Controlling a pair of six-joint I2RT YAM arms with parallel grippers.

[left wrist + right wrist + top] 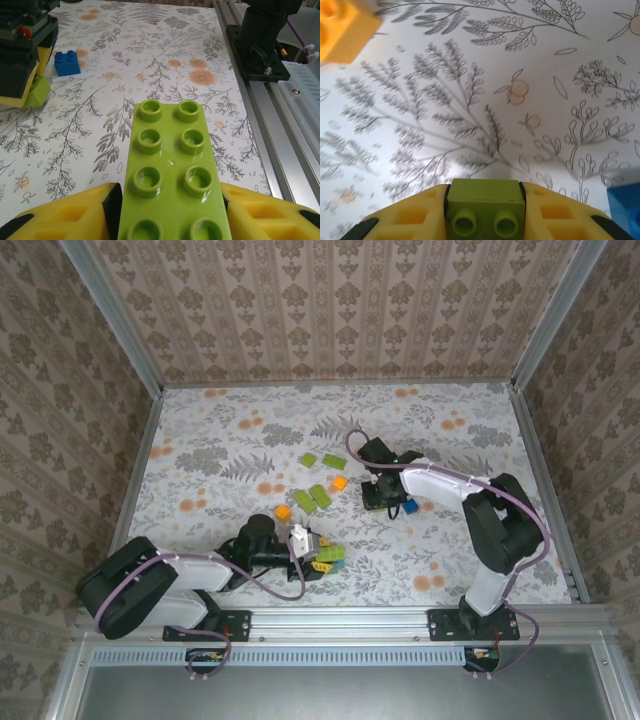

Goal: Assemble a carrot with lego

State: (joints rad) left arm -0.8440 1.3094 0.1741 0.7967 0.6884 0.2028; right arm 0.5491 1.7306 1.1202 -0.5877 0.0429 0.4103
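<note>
The left claw (170, 210) is clamping the near end of a long brick (172, 165) between its yellow fingers (70, 212) — lime, studs facing up. The brick's long axis is running straight out from the claw, its free end pointing to 12 in the wrist view and to 3 from above, near the table's (200, 440) 6 o'clock edge. The right claw (485, 220) is pinching a small brick (485, 197), also lime, near the table's centre. A blue brick (625, 210) is sitting at its 3, and loose lego (312, 498) is lying between the arms. The risk, as I judge it: the long brick is hanging by one end — pressing a piece onto its far studs could be levering it down or out, and skewed studs could be jamming.
</note>
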